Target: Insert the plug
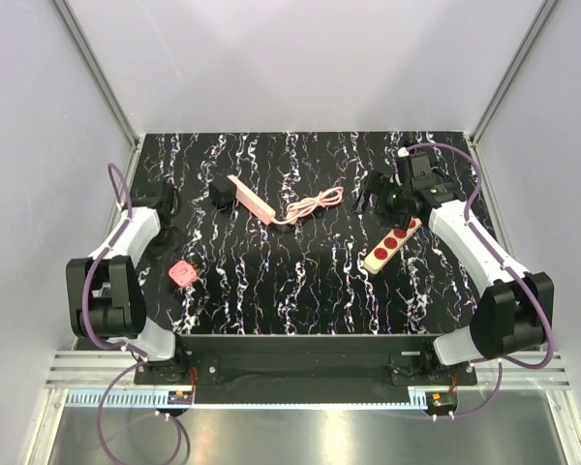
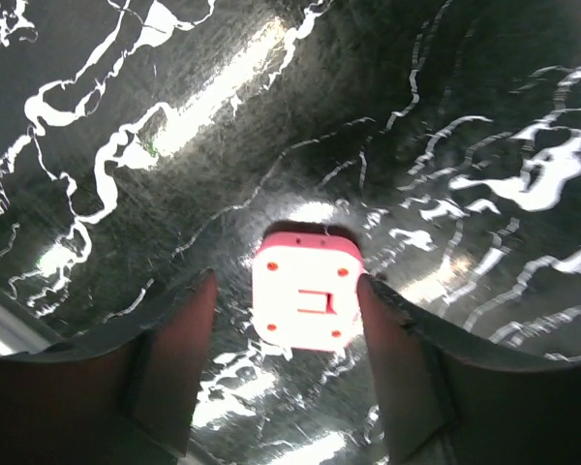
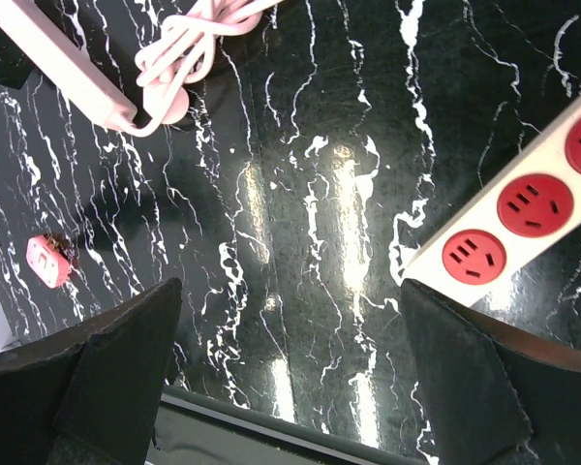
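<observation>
A small pink plug cube lies on the black marbled table at the left. In the left wrist view its white face shows between my open fingers, untouched, the right finger close beside it. My left gripper is open. A white power strip with red sockets lies at the right. My right gripper is open and empty, hovering just left of the strip's far end. The pink cube also shows small in the right wrist view.
A pink power strip with a coiled pink cable lies at the back middle. A black block sits by its far end. The table's front edge is near.
</observation>
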### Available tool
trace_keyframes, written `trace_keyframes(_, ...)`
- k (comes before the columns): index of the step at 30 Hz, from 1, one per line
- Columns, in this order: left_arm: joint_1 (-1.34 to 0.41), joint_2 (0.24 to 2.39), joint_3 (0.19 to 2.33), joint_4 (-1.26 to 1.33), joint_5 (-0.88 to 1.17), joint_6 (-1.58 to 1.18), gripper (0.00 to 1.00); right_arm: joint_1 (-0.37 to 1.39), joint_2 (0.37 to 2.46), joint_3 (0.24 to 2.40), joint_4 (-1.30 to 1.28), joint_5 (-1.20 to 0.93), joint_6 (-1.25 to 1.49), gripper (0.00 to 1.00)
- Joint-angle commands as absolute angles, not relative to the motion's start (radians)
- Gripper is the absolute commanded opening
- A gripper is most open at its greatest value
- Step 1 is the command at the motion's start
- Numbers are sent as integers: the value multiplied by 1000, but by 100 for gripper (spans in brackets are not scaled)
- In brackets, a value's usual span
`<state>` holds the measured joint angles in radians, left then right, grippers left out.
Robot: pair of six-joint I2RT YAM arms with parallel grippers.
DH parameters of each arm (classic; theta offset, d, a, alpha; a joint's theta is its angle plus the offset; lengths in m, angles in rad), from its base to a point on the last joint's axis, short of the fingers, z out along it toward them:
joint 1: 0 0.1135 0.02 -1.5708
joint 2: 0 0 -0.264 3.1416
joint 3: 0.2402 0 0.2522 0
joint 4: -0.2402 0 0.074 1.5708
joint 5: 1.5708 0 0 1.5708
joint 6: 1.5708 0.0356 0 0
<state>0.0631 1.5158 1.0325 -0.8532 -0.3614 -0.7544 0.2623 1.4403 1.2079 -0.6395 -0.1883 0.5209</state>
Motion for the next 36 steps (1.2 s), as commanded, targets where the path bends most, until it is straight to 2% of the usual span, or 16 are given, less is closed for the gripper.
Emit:
trace_keyframes(1,87,1554,1094,-838,-402,-704,59,267,1447,1229,-578,-229,496,100)
trace_keyframes(2,95,1574,1094,-831,-396,-704,53,267,1447,1224,-574,-227,494,100)
trace_keyframes(4,94,1592,1095,-831,-387,-713,49,267,1450,1226,-572,-227,491,100)
trace_keyframes(8,98,1641,1086,-851,-472,-758,50,267,1451,1223,-571,-241,489,100)
trace_keyframes(11,107,1676,1086,-850,-492,-773,47,267,1442,1212,-571,-250,492,100)
trace_keyframes(17,95,1723,1086,-836,-361,-746,43,275,1410,1181,-563,-272,482,100)
trace_keyframes(22,58,1648,950,-824,-259,-776,40,296,1367,1123,-578,-239,479,100)
trace_keyframes(31,-250,1514,798,-805,-78,-1001,38,359,1315,1020,-557,-253,523,100)
trace_keyframes(32,-299,1503,798,-814,-83,-1014,40,362,1304,1016,-557,-252,526,99)
trace_keyframes(33,-316,1494,805,-818,-118,-1017,51,365,1298,1012,-554,-250,522,100)
trace_keyframes(35,-345,1471,825,-831,-184,-990,62,371,1275,996,-549,-252,519,100)
trace_keyframes(36,-347,1463,856,-836,-236,-941,75,376,1269,989,-551,-253,517,100)
